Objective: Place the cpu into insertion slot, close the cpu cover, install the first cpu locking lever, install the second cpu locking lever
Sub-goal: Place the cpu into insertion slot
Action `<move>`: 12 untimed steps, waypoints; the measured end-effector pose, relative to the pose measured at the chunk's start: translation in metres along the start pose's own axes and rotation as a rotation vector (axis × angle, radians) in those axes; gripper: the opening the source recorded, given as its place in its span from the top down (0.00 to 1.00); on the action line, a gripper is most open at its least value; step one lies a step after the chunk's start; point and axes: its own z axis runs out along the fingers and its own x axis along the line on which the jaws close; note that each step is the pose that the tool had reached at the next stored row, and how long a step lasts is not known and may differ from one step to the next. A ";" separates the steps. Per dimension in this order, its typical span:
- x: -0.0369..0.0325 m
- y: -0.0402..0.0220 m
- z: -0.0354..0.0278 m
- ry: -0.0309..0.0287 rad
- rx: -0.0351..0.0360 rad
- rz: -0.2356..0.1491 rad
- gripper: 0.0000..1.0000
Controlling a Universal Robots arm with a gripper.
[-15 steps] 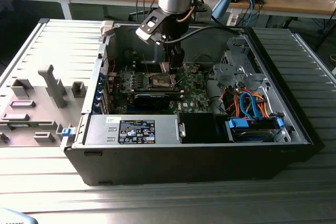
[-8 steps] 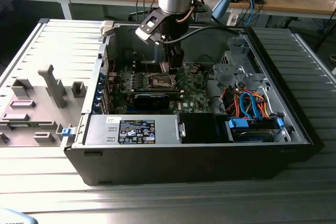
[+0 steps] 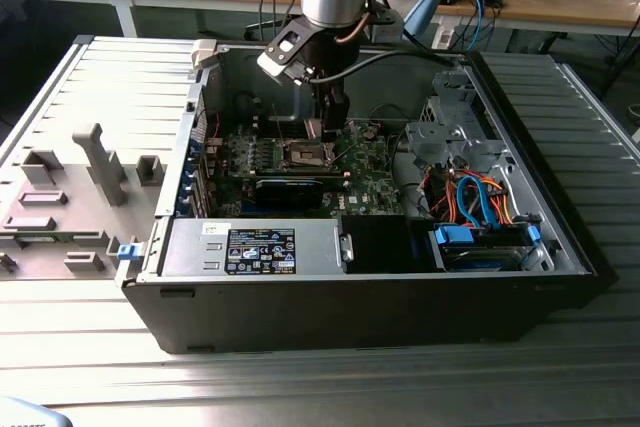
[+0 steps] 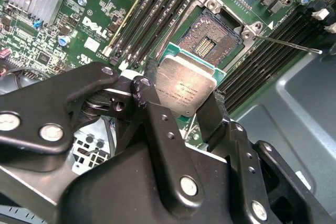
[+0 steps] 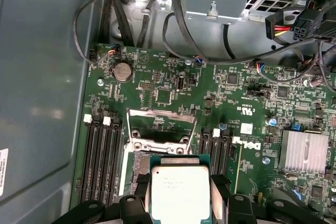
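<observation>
My gripper (image 4: 184,87) is shut on the cpu (image 4: 185,83), a flat square chip with a dull silver top, pinched by two opposite edges between the black fingers (image 4: 215,109). In both wrist views the chip hangs just above the motherboard, beside the open insertion slot (image 4: 207,39), whose contact field is bare. The cpu (image 5: 180,190) sits level in the gripper (image 5: 180,186). The cpu cover (image 5: 157,112) stands swung open behind the slot. A thin locking lever (image 4: 289,42) sticks out, unlatched. In the exterior view the gripper (image 3: 328,127) is inside the open computer case, over the slot (image 3: 305,154).
Black memory slots (image 5: 100,156) flank the socket on both sides. A finned heat sink (image 5: 303,151) and cables (image 5: 173,19) lie nearby. Case walls (image 3: 200,107), the drive cage (image 3: 455,122) and the power supply (image 3: 250,247) close in the space.
</observation>
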 end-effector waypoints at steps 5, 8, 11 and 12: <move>0.0000 0.0000 0.0004 -0.0004 0.0001 0.011 0.46; 0.0000 0.0000 0.0006 -0.0006 0.0002 0.016 0.46; 0.0000 0.0000 0.0009 -0.0008 0.0003 0.023 0.46; 0.0000 0.0000 0.0009 -0.0009 0.0003 0.024 0.46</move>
